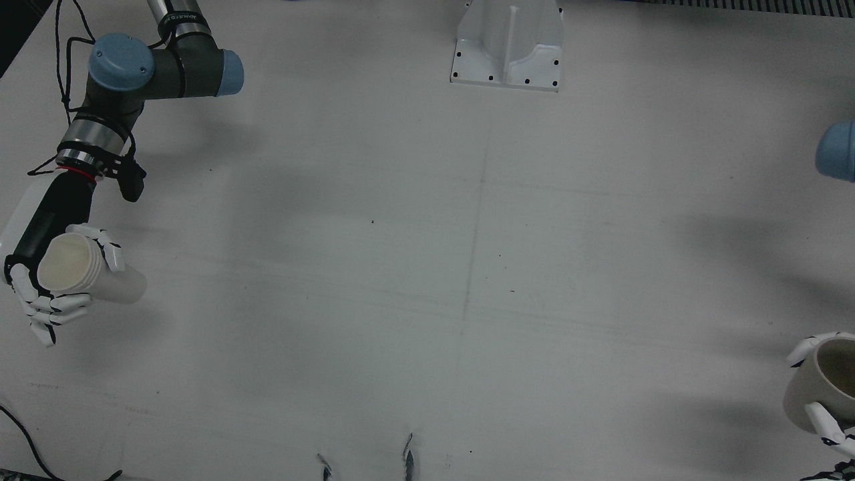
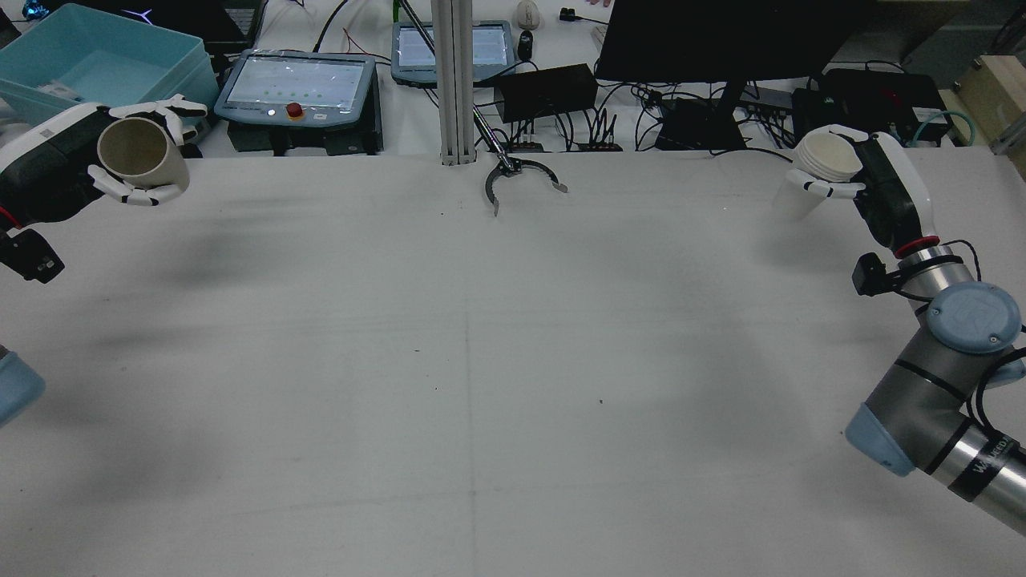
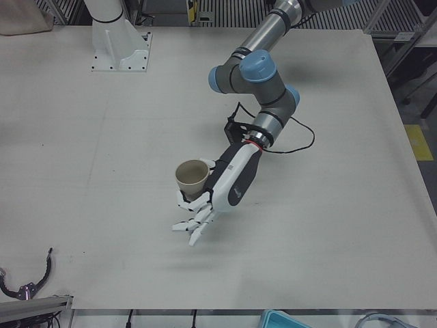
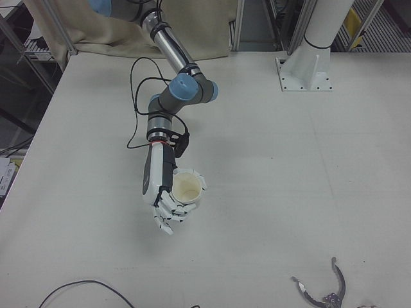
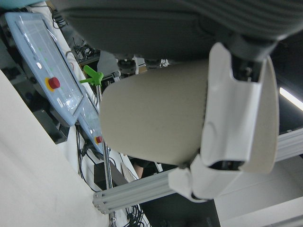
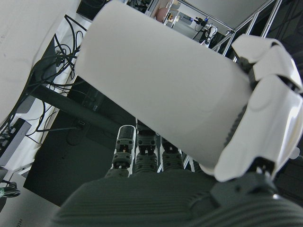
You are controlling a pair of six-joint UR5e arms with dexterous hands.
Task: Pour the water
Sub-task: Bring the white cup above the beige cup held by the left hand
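My left hand [image 2: 120,172] is shut on a beige cup [image 2: 140,152] and holds it tilted above the table's left far corner. The cup also shows in the left-front view [image 3: 193,176], the front view [image 1: 825,384] and the left hand view [image 5: 156,118]. My right hand [image 2: 850,180] is shut on a white cup [image 2: 826,160] above the right far side. That cup, held upright, shows in the front view [image 1: 87,270], the right-front view [image 4: 185,189] and the right hand view [image 6: 161,94]. The two cups are far apart. I cannot see water in either.
A white pedestal mount [image 1: 507,47] stands at the robot's side of the table. A black claw-shaped tool [image 2: 521,180] lies at the far edge. Teach pendants [image 2: 296,84] and a teal bin [image 2: 96,56] sit beyond the table.
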